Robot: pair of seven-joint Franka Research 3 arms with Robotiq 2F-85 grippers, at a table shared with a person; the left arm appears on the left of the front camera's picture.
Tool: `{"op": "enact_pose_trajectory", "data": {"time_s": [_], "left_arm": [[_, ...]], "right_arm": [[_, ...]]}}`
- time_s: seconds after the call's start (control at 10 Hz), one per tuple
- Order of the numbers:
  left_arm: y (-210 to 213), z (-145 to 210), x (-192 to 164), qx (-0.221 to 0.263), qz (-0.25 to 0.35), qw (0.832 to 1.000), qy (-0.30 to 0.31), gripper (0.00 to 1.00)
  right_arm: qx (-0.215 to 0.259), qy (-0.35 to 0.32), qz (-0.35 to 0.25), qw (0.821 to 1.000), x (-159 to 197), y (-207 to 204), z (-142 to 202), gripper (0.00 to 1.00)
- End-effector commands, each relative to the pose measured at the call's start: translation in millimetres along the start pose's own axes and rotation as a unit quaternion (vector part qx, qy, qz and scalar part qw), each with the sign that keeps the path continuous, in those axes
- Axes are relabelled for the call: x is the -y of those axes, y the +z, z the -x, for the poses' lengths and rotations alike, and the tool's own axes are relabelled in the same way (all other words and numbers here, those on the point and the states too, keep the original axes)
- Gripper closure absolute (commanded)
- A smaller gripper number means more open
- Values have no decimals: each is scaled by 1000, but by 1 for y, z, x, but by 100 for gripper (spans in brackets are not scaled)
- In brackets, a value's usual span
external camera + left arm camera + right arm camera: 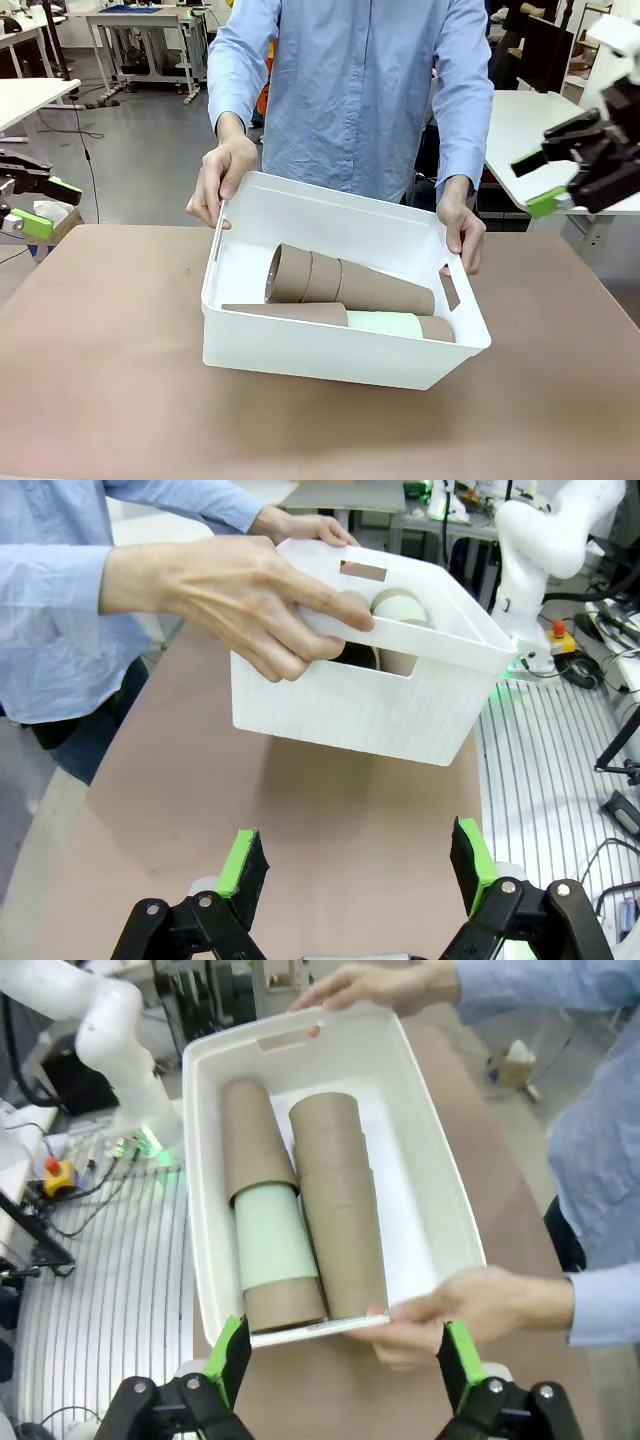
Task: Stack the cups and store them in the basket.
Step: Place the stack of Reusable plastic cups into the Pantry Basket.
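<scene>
Basket of cups mid-table | grippers wide-jawed, well apart at both sides

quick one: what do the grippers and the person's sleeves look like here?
Both the left gripper and the right gripper are black, jointed linkages with visible pivot bolts, each finger tipped with a bright green pad. A glossy white rounded arm with a green light at its base shows in the left wrist view. The person wears a light blue button-up shirt with long cuffed sleeves.
</scene>
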State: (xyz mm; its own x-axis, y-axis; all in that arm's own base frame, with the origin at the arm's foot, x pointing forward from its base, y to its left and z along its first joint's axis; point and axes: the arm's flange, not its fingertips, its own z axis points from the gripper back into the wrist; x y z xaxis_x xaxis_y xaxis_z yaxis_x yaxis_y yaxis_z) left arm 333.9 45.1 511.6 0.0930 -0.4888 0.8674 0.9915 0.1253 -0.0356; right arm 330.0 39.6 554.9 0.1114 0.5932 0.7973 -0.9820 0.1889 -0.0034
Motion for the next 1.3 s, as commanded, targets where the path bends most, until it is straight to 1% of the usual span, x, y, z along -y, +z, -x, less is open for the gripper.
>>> {"op": "enact_pose_trajectory", "data": {"time_s": [0.0, 0.1, 0.3, 0.4, 0.5, 1.2], "left_arm": [[0, -3, 1, 5, 1, 1000, 4, 4], [0, -3, 1, 5, 1, 1000, 4, 4], [0, -3, 1, 5, 1, 1000, 4, 4], [0, -3, 1, 5, 1, 1000, 4, 4], [0, -3, 1, 5, 1, 1000, 4, 4], [0, -3, 1, 5, 1, 1000, 4, 4]], "right_arm": [[37, 0, -21, 999, 12, 1, 33, 0], [43, -5, -19, 999, 13, 1, 47, 0], [43, 1, -15, 999, 11, 1, 57, 0], [58, 10, -3, 998, 9, 2, 56, 0], [36, -13, -16, 999, 12, 6, 59, 0], [36, -13, -16, 999, 12, 6, 59, 0]]}}
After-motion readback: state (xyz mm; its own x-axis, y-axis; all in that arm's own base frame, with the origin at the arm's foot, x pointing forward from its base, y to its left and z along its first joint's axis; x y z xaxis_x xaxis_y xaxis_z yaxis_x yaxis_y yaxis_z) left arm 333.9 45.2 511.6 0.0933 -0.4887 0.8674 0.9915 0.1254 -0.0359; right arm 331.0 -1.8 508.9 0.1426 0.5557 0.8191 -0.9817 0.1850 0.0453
